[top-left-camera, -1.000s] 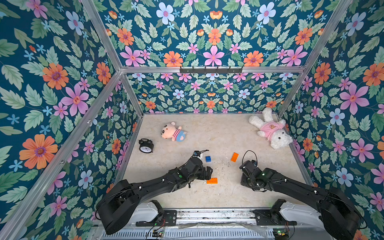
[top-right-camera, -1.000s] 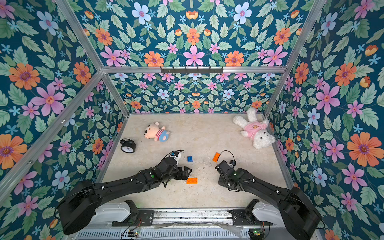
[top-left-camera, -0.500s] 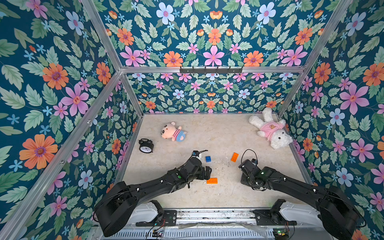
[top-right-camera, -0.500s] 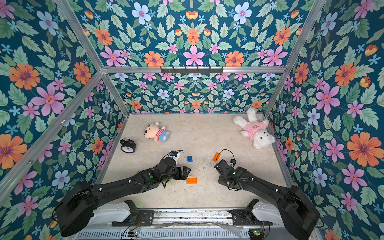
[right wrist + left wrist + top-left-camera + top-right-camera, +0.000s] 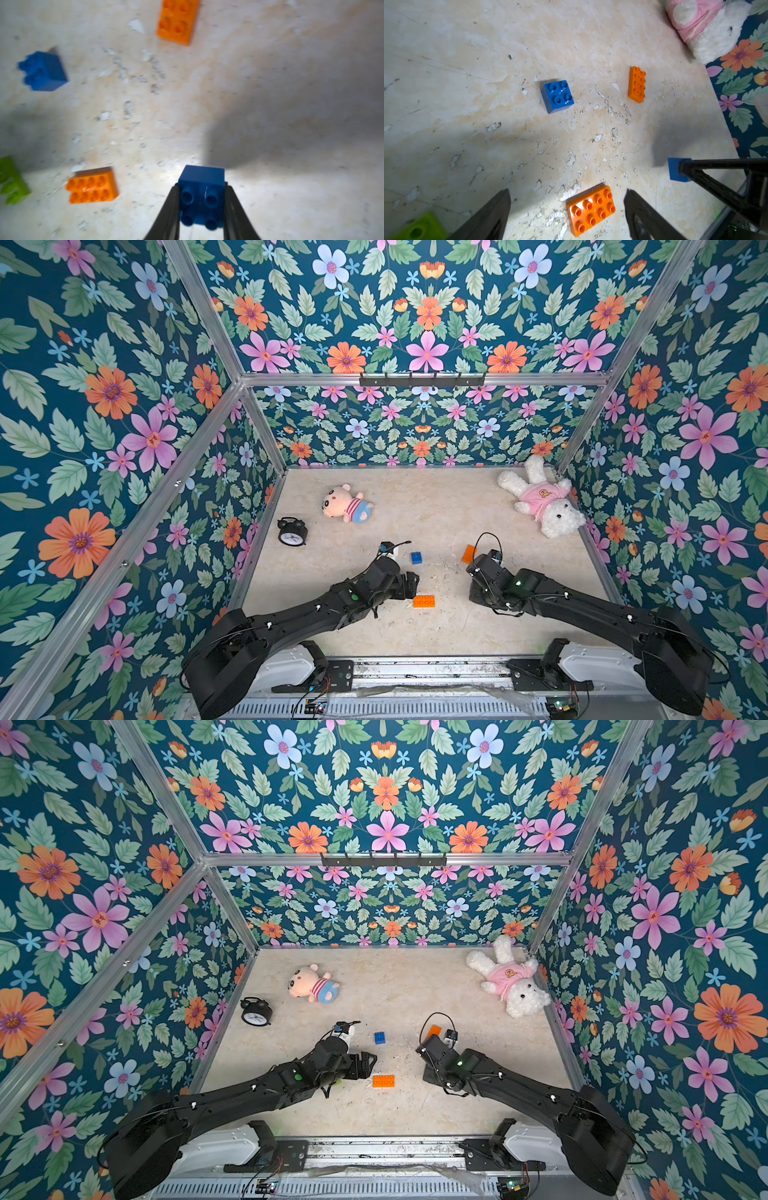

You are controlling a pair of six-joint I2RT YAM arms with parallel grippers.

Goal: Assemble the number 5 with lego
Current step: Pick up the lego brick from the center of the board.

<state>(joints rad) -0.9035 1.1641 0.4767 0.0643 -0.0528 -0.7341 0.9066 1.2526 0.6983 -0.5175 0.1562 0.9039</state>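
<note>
Right tool [image 5: 202, 187] has clamped the square, studded blue brick [image 5: 201, 176].

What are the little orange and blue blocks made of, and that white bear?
Orange block and loose blue block: likely hard moulded plastic, glossy, with highlights on crisp round studs. White bear: apparently plush fabric, matte, with fuzzy pile.

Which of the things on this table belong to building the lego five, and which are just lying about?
Job: near orange brick, far orange brick, loose blue brick, held blue brick in the right gripper, lime-green brick.
Lying about: alarm clock, small plush doll, white plush bear.
</note>
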